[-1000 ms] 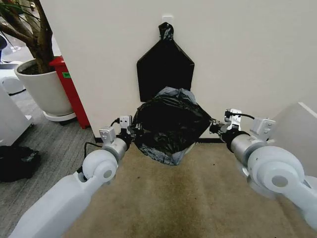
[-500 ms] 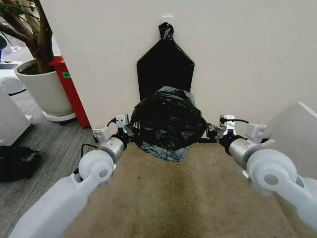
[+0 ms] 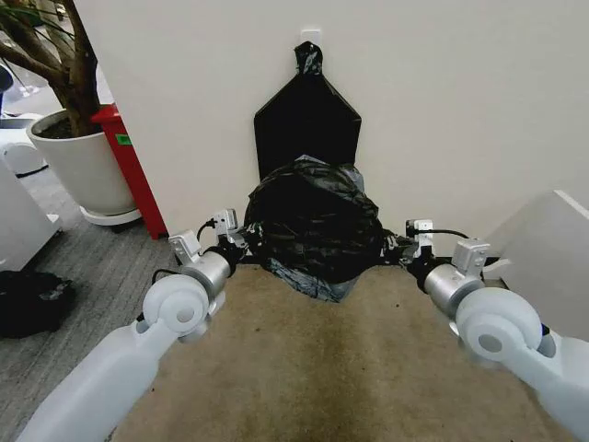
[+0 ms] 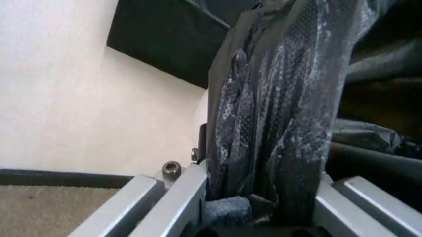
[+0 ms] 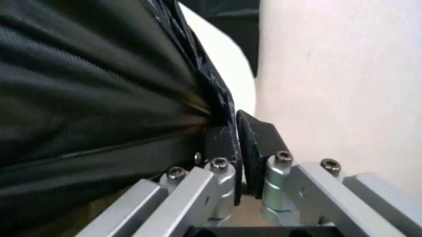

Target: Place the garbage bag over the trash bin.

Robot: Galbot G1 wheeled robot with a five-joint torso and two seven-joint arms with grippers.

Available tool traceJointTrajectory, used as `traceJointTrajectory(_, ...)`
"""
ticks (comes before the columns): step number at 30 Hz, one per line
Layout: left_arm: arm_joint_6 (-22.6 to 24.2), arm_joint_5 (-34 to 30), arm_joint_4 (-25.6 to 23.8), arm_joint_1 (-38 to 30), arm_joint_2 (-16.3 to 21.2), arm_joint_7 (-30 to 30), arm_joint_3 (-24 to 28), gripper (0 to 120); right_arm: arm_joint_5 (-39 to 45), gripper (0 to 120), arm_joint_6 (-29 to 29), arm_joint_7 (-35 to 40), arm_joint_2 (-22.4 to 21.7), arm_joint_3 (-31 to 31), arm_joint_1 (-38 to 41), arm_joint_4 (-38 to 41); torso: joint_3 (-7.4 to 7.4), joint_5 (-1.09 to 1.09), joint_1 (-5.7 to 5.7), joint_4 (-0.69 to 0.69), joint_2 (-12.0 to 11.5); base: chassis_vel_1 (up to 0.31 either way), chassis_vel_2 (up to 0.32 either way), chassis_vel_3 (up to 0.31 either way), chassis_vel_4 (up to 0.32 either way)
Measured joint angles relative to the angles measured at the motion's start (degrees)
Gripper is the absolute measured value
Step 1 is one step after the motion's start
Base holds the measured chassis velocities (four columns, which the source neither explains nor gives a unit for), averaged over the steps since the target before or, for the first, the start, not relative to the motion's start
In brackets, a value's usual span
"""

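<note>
Jaws of both grippers [image 3: 241,247] [image 3: 394,247] clamp garbage bag [image 3: 313,221].

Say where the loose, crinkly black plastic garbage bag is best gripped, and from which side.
At its side edges, each from its own side. The loose, crinkly black plastic garbage bag hangs spread between the left gripper and right gripper, its thin film bunching into folds a jaw can likely pinch.

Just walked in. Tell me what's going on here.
The robot holds the garbage bag stretched between both arms, in front of the wall. The left gripper clamps one side of the bag and the right gripper clamps the other. Behind it, a flat black bag bundle hangs on the wall. A potted tree stands off to the left.
</note>
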Motion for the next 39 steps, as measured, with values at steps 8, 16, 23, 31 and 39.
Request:
traceJointTrajectory(8, 0.23, -2.43, 0.44, -0.30, 0.06, 0.06, -0.36, 0, -5.99, 21, 3.83, -3.64, -0.47, 0.13, -0.94, -2.05, 0.00, -0.01, 0.00, 0.00, 0.00, 0.000, 0.000, 0.000, 0.000)
traceJointTrajectory(16, 0.78, -2.44, 1.39, -0.43, 0.38, -0.24, -0.63, 0, -2.69, 51, 4.94, -3.40, -0.08, 1.04, -1.87, -0.69, 0.00, 0.00, 0.00, 0.00, 0.00, 0.000, 0.000, 0.000, 0.000)
traceJointTrajectory(23, 0.90, 1.81, 2.83, 0.19, 0.88, 1.55, -0.17, 0, 15.05, 76, 1.14, 3.08, -0.08, 4.21, -0.11, 3.35, 0.00, -0.01, 0.00, 0.01, 0.00, 0.000, 0.000, 0.000, 0.000)
traceJointTrajectory(31, 0.52, 6.49, 4.18, 0.16, 1.79, 4.27, 0.04, 0, 25.95, 99, -1.64, 5.26, -1.41, 11.13, 0.13, 6.40, 0.00, 0.01, 0.00, 0.00, 0.00, 0.000, 0.000, 0.000, 0.000)
traceJointTrajectory(39, -1.93, 15.63, 4.91, 1.36, 3.31, 12.49, 0.92, 0, 41.20, 100, -9.29, -0.79, -4.57, 18.08, 4.45, 4.19, 0.00, -0.01, 0.00, 0.01, 0.00, 0.000, 0.000, 0.000, 0.000)
